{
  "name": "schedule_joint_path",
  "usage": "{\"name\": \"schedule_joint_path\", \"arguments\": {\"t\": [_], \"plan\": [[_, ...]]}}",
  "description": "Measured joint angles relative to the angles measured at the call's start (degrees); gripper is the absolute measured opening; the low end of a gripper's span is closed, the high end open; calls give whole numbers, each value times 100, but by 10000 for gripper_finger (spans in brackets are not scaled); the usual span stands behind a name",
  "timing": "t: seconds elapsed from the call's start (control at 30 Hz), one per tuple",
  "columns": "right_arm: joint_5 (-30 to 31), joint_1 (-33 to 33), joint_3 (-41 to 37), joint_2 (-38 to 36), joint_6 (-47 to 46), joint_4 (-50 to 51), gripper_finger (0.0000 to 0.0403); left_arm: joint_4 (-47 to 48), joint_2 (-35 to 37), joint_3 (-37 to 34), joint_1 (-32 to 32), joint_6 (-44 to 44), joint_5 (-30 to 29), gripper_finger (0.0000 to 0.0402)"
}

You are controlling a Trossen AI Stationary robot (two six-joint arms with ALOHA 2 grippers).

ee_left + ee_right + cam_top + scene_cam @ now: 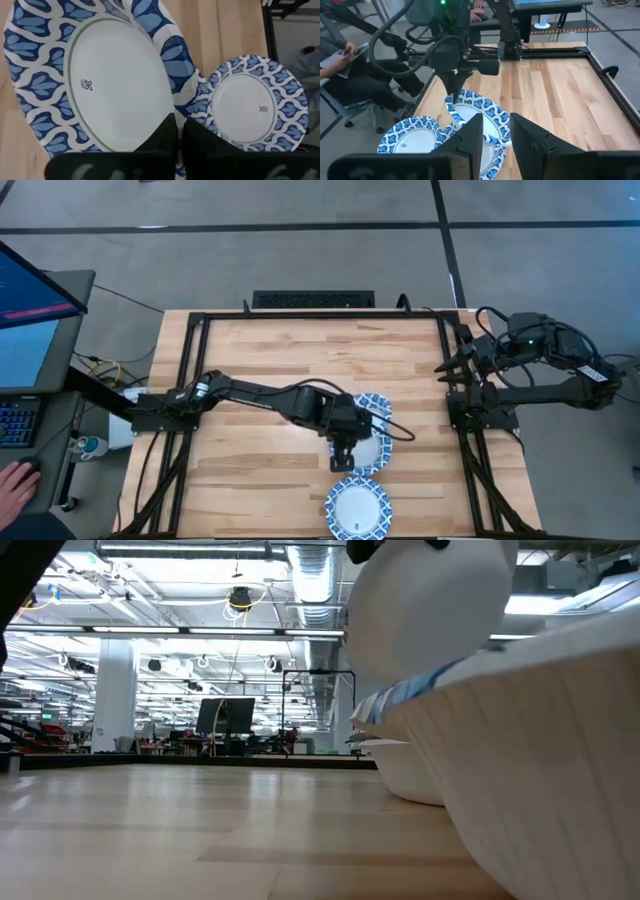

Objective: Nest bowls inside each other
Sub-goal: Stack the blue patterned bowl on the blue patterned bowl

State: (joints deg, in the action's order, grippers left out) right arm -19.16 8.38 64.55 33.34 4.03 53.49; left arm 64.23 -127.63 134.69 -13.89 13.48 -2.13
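Counter (280,350): pale wood, framed by a dark rail; your two arms reach in from either side.

Left hand (343,458): out over the middle of the counter, near its front. You have its fingers (167,137) pinched closed on the patterned rim of the held bowl (100,80), which hangs tilted above the others.

Stacked bowls (372,430): directly under the left hand, on the counter. Blue-and-white rims overlap; the count in the pile cannot be told from above.

Front bowl (358,508): lying flat at the counter's front edge, just beside the stack, white centre up. The left wrist view shows it beside the held bowl.

Right hand (452,364): parked at the counter's right rail, well apart from the bowls. Its fingers (470,135) stand partly apart and hold nothing.

Person's hand (14,486): at the far left, off the counter, beside a keyboard (16,423).
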Motion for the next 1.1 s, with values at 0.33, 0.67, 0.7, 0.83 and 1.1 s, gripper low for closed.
{"name": "schedule_joint_path", "arguments": {"t": [0.33, 0.67, 0.7, 0.83, 1.1], "plan": [[45, -1, 7, 69, -105, -17, 118, -379, -253, -1, 20, -130, 342, 0], [83, 0, 9, 222, -105, 6, 118, 113, -749, 20, 23, 515, 227, 0], [82, -1, 9, 226, -105, 6, 118, 162, -757, 17, 49, 577, 292, 0], [83, 0, 9, 217, -105, 7, 118, 255, -761, 15, 145, 862, 496, 0], [83, 0, 9, 216, -105, 28, 118, 293, -761, 15, 277, 1283, 893, 43]]}}
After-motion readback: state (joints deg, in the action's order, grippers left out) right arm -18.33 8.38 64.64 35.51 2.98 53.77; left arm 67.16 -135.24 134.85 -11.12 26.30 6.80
